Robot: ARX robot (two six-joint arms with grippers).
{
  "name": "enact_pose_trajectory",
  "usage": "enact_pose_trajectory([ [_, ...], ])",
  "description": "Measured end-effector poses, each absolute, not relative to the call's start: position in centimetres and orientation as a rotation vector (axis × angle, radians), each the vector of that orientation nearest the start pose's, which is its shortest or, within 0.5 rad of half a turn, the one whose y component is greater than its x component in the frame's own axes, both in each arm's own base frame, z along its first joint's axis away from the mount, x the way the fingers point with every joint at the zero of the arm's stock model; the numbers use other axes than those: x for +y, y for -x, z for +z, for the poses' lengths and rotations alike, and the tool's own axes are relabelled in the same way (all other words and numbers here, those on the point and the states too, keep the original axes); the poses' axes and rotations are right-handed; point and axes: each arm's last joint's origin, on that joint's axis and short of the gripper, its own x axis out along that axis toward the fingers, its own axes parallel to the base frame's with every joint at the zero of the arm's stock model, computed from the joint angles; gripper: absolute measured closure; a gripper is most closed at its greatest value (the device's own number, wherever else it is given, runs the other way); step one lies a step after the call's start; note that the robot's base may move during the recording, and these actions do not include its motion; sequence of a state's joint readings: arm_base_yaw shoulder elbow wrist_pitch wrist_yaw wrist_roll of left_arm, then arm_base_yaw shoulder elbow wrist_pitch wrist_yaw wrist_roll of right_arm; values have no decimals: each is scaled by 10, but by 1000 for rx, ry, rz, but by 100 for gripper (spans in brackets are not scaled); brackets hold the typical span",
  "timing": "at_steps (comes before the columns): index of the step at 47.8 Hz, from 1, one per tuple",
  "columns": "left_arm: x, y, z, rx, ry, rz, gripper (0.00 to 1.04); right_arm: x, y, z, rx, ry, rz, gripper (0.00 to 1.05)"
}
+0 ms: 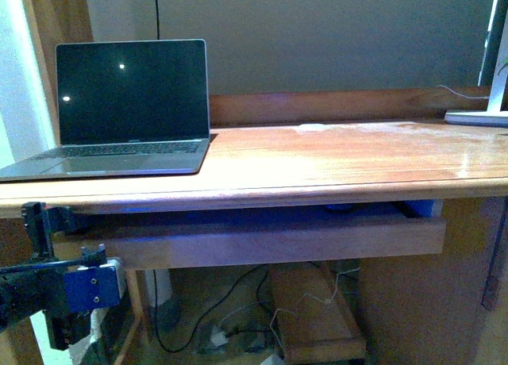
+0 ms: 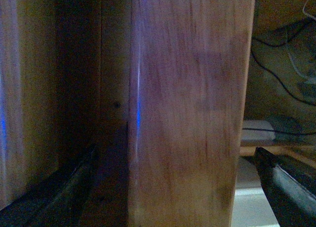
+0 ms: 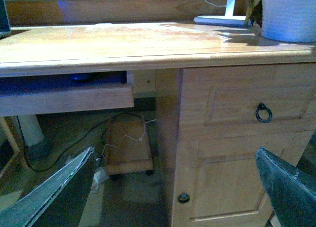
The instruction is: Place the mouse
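Left gripper: we see the left gripper (image 2: 175,155) spread wide, its two dark, matte fingers (image 2: 291,187) standing one on each side of a wooden board (image 2: 192,103). It pinches nothing, and we cannot tell whether either finger touches the wood.
Board: broad, flat and reddish-brown, with lengthwise grain and a thin blue gleam along one edge.
Right gripper: the right gripper (image 3: 175,155) is likewise spread wide and empty. Its flat dark fingers (image 3: 54,197), scuffed pale along the edges, hang in the air in front of the desk's cabinet and touch nothing.
Mouse: the mouse (image 3: 81,78) shows as a small dark rounded hump on the blue surface inside the pull-out tray, under the desk top, apart from both grippers. Only its back shows above the tray's front wall.
Tray: the tray (image 1: 262,242) is a long, shallow wooden slide-out with a plain front board, drawn partly forward.
Desk: the desk (image 1: 317,155) is glossy warm-brown wood with a rounded front edge.
Cabinet: a panelled drawer (image 3: 237,103) carries a dark metal ring pull (image 3: 263,112). The door (image 3: 222,187) below it has a small round knob (image 3: 183,198).
Desk top: an open grey laptop (image 1: 131,91) with a black screen stands at the left end. A white ribbed pot (image 3: 289,15) and a flat white lamp base (image 3: 219,20) stand at the right end.
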State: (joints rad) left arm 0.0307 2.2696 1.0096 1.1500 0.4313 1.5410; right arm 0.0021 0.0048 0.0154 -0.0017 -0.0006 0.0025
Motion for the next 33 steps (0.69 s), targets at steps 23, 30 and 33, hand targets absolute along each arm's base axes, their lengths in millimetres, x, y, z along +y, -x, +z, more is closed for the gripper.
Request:
enact_pose_trajectory([
  [23,3,-425,63,-82,-1337,-469,8,0,-97,168,-9,-2,3,7],
  [30,-1,-414,78,71,-1186,-585,8,0,-97,168,-9,-2,3,7],
  [33,-4,-403,86,146,-1081,-659,8,0,-97,168,-9,-2,3,7],
])
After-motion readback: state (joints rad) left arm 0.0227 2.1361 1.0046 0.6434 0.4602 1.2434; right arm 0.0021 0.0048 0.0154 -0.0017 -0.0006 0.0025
